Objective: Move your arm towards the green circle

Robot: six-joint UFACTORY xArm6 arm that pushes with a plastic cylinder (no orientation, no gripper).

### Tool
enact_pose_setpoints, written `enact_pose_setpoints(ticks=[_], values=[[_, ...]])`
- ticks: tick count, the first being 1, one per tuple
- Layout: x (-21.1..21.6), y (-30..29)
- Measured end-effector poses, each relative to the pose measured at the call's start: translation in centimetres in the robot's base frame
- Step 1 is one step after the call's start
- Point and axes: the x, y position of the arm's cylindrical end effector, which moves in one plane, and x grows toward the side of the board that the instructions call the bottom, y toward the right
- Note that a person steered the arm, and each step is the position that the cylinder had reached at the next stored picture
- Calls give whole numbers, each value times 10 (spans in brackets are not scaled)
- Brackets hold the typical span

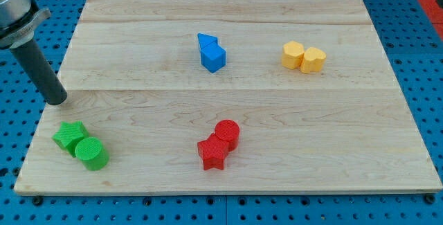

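I am steering the arm from far away, and my tip (57, 101) is sitting at the view's left edge of the wooden counter (228, 176), a bit above the green blocks. This arm has no claw at all, only a dark rod, so there is nothing to be wide, narrow or holding.

The green circle (92, 154) is lying near the view's bottom left corner. It is touching the green star (70, 136), which is sitting just up and to the left of it.

To do this step well, I am thinking the tip should be going down and a little to the right. The green star is lying almost between my tip and the circle, so a straight line may bump it. I am guessing it is safer to be swinging a bit to the right first, then coming down beside the circle. Going slowly should help, because these small blocks look like they slide easily.

Other things are well apart from my path. Two blue blocks (212, 52) are sitting together near the top middle. Two yellow blocks (304, 57) are touching at the top right. A red circle (227, 132) and a red star (212, 153) are touching near the bottom middle. None of these are getting in the way.
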Motion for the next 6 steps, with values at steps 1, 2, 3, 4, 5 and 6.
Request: enact_pose_setpoints(ticks=[1, 2, 3, 4, 5, 6], values=[[0, 0], [-8, 0], [-7, 0], [-9, 0], [0, 7], [-7, 66]])
